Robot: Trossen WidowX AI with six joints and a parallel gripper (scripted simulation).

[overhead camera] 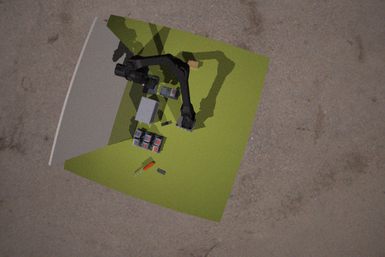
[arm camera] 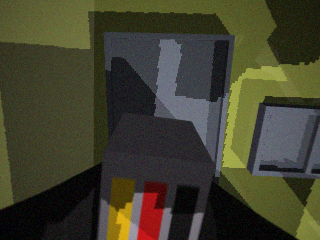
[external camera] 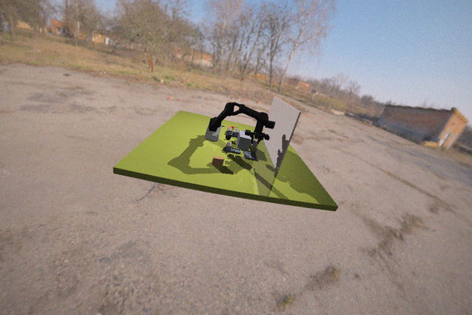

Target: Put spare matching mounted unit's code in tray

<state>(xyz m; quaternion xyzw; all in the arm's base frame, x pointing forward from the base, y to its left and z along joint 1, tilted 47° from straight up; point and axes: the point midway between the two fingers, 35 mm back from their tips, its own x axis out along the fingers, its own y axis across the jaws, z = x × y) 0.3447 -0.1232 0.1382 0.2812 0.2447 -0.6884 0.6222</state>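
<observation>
My gripper (overhead camera: 147,81) (arm camera: 151,173) is shut on a dark grey spare (arm camera: 157,135) with yellow, red and black stripes on the face toward the wrist camera. It holds the spare above the grey tray (overhead camera: 150,91) (external camera: 250,156) (arm camera: 169,35). In the wrist view the spare covers the tray's near part; the visible tray floor is bare, and some tray remains beyond the spare. Several other striped spares (overhead camera: 147,138) stand in a block farther off. No printed code is readable, and I cannot make out the mounted unit for certain.
A compartmented holder (overhead camera: 163,90) (arm camera: 255,142) with one striped unit is right of the tray. A grey box (overhead camera: 147,109) (external camera: 244,139) stands near it. A tall pale panel (external camera: 284,128) rises behind. An orange block (overhead camera: 193,64) (external camera: 217,161) and a red screwdriver (overhead camera: 148,165) lie on the green top.
</observation>
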